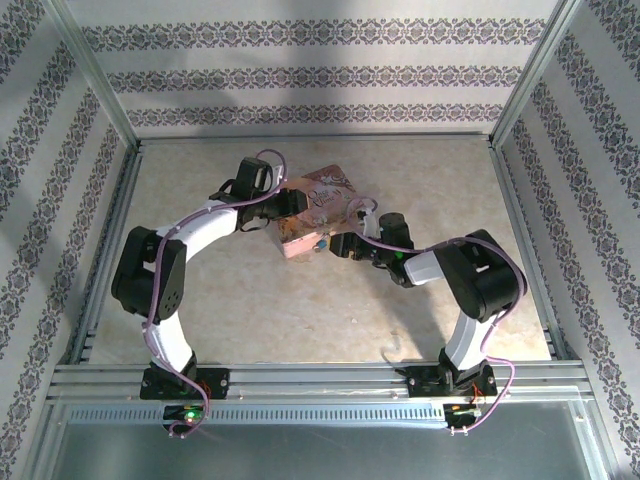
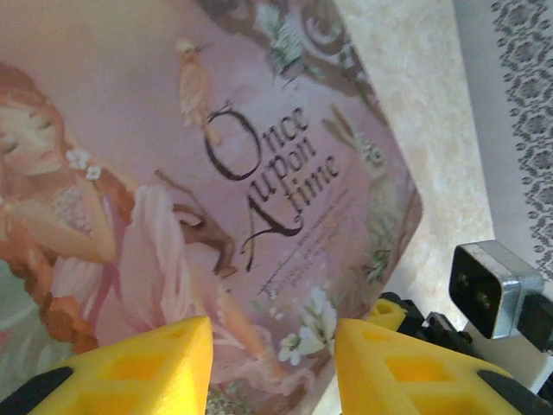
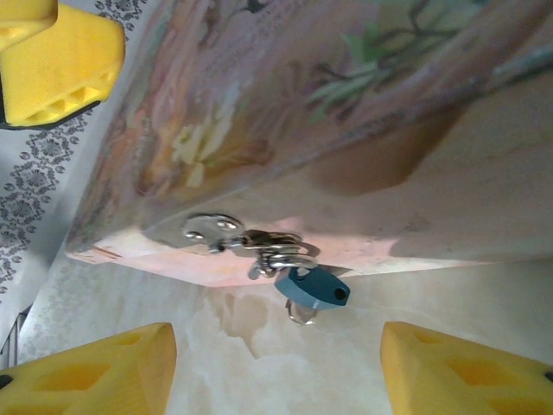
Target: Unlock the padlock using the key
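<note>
A pink picture-printed tin box stands tilted at the middle of the table. The padlock hangs from the clasp on the tin's front edge, silvery with a blue part and a small ring under it. I cannot tell the key apart from the lock. My right gripper is open, its yellow fingers wide to either side and short of the padlock. My left gripper is open over the tin's lid, near one corner. In the top view it is at the tin's left and the right gripper at its front.
Wallpapered walls and a metal frame ring the beige table. The right arm's wrist camera shows just past the tin's corner. One left finger shows at the tin's far side.
</note>
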You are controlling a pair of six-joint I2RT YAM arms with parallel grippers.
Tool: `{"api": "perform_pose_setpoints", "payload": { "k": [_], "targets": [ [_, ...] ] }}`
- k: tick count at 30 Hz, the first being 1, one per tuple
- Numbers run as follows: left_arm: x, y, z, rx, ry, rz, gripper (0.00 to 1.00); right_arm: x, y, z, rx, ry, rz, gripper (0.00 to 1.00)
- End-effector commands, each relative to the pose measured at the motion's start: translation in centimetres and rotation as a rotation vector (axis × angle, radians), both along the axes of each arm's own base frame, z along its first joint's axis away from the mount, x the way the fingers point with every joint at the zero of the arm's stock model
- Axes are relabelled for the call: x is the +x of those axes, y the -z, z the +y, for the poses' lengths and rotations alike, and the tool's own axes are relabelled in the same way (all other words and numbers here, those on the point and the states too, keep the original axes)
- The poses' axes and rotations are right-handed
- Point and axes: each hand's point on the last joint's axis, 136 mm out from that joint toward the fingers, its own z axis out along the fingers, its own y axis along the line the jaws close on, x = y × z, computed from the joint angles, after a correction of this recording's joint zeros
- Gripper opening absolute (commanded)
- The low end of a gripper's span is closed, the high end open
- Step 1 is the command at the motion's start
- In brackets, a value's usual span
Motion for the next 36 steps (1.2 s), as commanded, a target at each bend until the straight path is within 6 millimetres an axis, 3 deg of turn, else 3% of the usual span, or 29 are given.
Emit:
{"api": "perform_pose_setpoints", "payload": {
  "k": [1,14,36],
  "targets": [
    [-0.7,1.0,-0.5,0.023,0.035,0.044,0.4,1.1,-1.4,0.9,0.033,-0.006,-0.085,0.62],
    [-1.3,3.4,0.1,0.069,0.021,0.098,0.38,1.6,-0.8,1.8,0.064,-0.032,-0.096,0.57],
    [-1.6,3.9,0.2,0.071,0.021,0.11,0.38,1.4,-1.3,3.7,0.15,-0.11,-0.112,0.53]
  ]
}}
